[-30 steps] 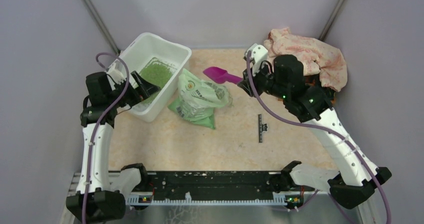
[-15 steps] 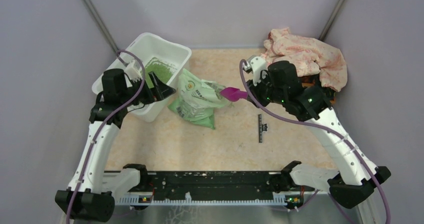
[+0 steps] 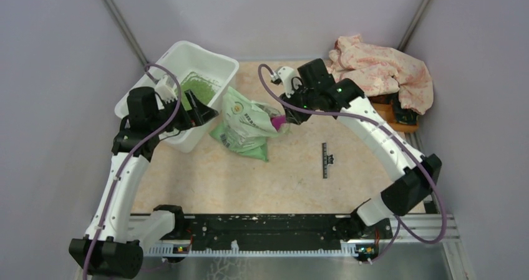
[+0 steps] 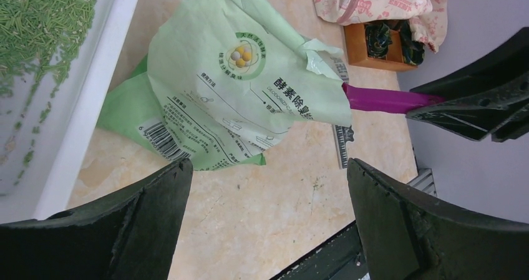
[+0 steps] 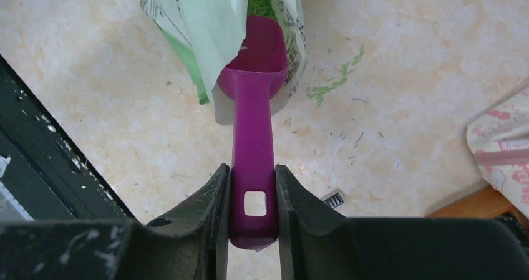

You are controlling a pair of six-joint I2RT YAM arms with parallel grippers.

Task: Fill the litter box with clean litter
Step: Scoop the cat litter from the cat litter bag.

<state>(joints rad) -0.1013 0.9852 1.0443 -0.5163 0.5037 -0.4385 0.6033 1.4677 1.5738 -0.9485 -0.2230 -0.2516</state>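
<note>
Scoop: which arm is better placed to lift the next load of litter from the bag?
Right. The right gripper is shut on the purple scoop, whose bowl is in the mouth of the green bag. The left gripper is open and empty beside the litter box.

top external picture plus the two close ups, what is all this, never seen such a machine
Two robot arms are bolted to a table. The wide picture looks down from above; each close-up comes from a wrist camera. On the table: a white litter box holding some green litter, a green bag, a pink cloth. The right fingers are shut on a purple scoop, its bowl in the bag's mouth. The left fingers are open and empty.
</note>
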